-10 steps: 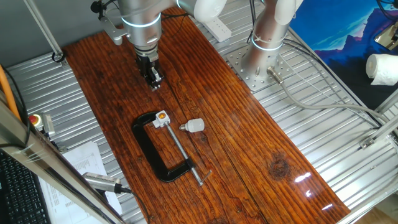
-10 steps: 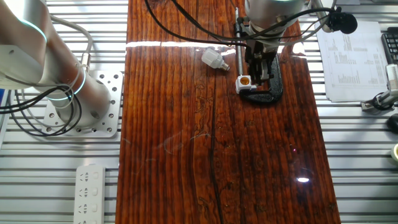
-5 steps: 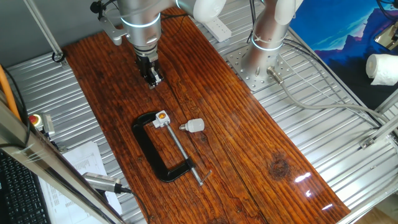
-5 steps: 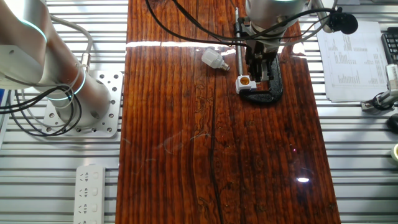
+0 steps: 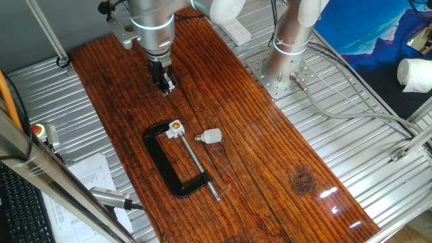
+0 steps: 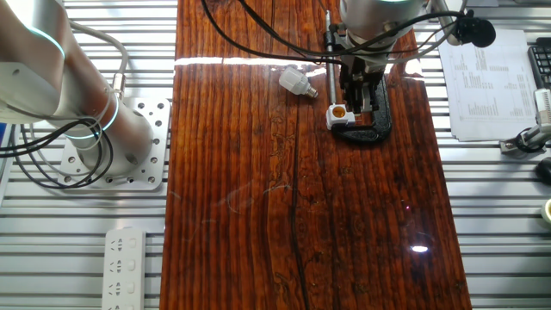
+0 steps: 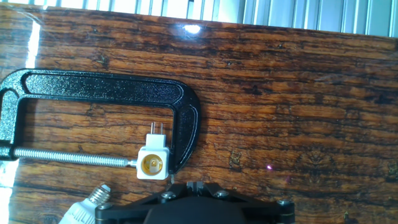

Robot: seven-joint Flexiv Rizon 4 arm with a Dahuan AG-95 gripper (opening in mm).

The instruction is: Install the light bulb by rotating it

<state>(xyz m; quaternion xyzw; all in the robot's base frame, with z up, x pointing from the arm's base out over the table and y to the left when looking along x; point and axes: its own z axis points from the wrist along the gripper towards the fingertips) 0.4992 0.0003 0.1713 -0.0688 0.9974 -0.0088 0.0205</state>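
Observation:
The light bulb [image 5: 212, 136] is small, white and frosted, and lies on its side on the wooden table, screw base pointing at the white socket block with the orange centre [image 5: 175, 128]. A black C-clamp [image 5: 165, 162] holds that socket. The gripper [image 5: 165, 84] hangs above the table beyond the clamp, apart from the bulb, fingers together with nothing between them. In the other fixed view the bulb [image 6: 294, 82] lies left of the socket [image 6: 337, 113], with the gripper [image 6: 355, 93] above the clamp. The hand view shows the socket [image 7: 153, 164], the bulb [image 7: 84, 213] at the bottom left and the shut fingertips [image 7: 191, 185].
The arm's base [image 5: 283, 67] is bolted to the metal bench right of the wooden board. A white roll [image 5: 415, 74] sits at the far right. A power strip [image 6: 125, 258] lies on the bench, papers [image 6: 486, 86] beside the board, and a red button [image 5: 38, 129] at the left.

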